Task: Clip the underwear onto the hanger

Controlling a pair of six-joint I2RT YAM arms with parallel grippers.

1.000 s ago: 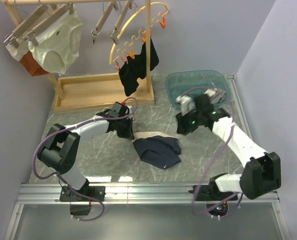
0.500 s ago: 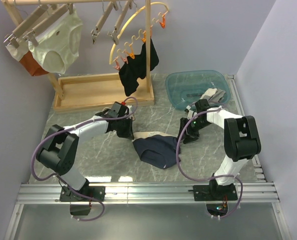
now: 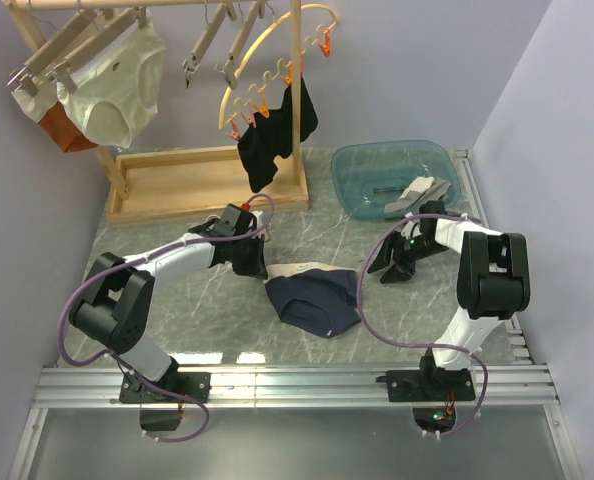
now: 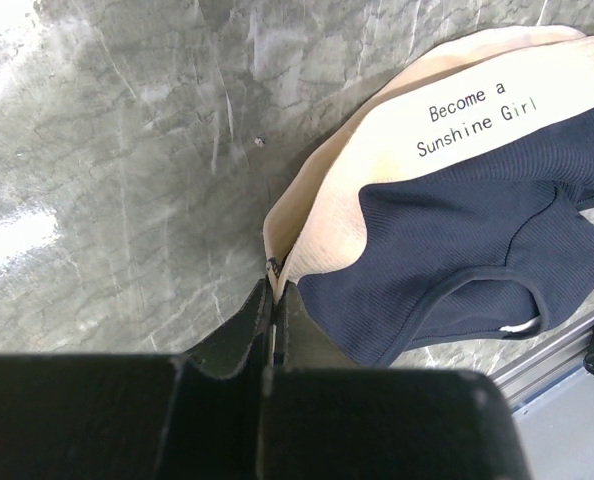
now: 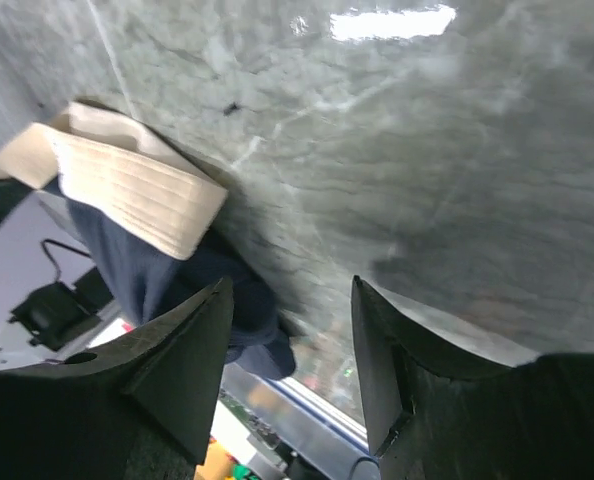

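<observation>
Right jaws, newly lowered, are gaping empty near the underwear [image 3: 317, 300]. Left jaws are pinching its waistband [image 4: 357, 180]; lifting toward the hanger [image 3: 209, 45] likely follows.

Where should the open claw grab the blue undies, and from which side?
Probably the tan waistband's free right end, coming in from the right. The navy underwear lies flat with that thick band along its far edge. The left claw pinches the band's left end, and the open right claw sits just right of it.
</observation>
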